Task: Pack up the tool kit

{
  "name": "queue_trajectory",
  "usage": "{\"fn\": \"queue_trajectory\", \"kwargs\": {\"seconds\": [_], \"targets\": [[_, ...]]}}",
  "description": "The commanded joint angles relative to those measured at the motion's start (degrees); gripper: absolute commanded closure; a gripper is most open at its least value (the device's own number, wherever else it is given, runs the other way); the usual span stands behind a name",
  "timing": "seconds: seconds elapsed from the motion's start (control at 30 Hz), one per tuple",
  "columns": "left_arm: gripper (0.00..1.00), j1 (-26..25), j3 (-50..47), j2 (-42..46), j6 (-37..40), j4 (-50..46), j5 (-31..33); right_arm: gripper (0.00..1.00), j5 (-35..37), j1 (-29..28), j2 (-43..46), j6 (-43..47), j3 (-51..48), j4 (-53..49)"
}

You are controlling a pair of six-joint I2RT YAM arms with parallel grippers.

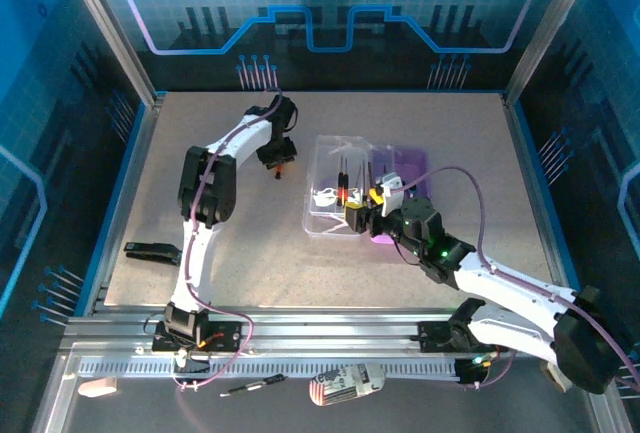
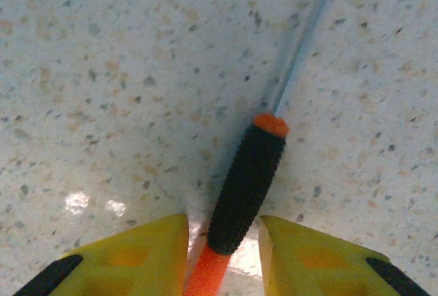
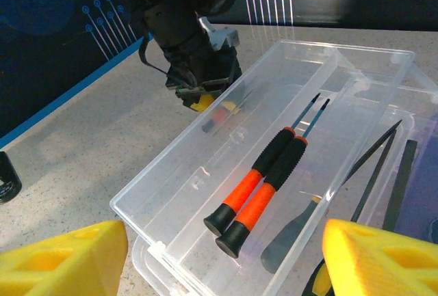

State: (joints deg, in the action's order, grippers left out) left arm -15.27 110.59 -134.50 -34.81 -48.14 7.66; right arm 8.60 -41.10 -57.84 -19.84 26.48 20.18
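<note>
The tool kit (image 1: 335, 158) is a clear plastic box lying open mid-table, its purple part (image 1: 412, 165) to the right. Two screwdrivers (image 3: 263, 186) with black and orange handles lie side by side in the clear tray (image 3: 171, 166). Another screwdriver (image 2: 246, 186) lies on the speckled table left of the box. My left gripper (image 2: 222, 255) straddles its handle, and slivers of table show between each yellow finger and the handle. In the top view the left gripper (image 1: 279, 160) points down there. My right gripper (image 3: 226, 262) stands open at the box's near end (image 1: 362, 215).
Thin black tools (image 3: 376, 173) and a dark-handled tool (image 3: 294, 234) lie in the compartment beside the tray. A black object (image 1: 152, 250) rests near the table's left edge. Blue walls enclose the table, and a metal rail (image 1: 330, 353) runs along the near edge.
</note>
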Motion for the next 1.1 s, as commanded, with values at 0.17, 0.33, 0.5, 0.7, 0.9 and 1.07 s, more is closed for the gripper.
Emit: {"fn": "queue_trajectory", "kwargs": {"seconds": [0.17, 0.33, 0.5, 0.7, 0.9, 1.07], "targets": [[0.79, 1.44, -6.69, 3.25, 1.54, 1.11, -1.6, 0.24, 1.24, -0.43, 0.98, 0.32, 0.41, 0.91], [0.88, 1.91, -7.87, 4.1, 2.73, 1.54, -1.37, 0.24, 1.34, -0.47, 0.9, 0.35, 0.37, 0.91], [0.91, 1.98, -9.88, 6.85, 3.69, 2.58, -1.13, 0.24, 1.18, -0.47, 0.54, 0.32, 0.39, 0.99], [0.91, 1.89, -16.11, 15.14, 4.31, 5.61, -1.14, 0.24, 2.25, -0.47, 0.43, -0.02, 0.11, 1.34], [0.91, 1.17, -21.17, 23.64, 4.98, 7.36, -1.92, 0.24, 7.11, -0.3, 0.51, -0.55, -0.06, 0.43], [0.9, -0.46, -20.35, 27.57, 6.19, 5.99, -2.34, 0.24, 7.54, 0.91, -0.6, -2.04, -0.02, 0.0]]}}
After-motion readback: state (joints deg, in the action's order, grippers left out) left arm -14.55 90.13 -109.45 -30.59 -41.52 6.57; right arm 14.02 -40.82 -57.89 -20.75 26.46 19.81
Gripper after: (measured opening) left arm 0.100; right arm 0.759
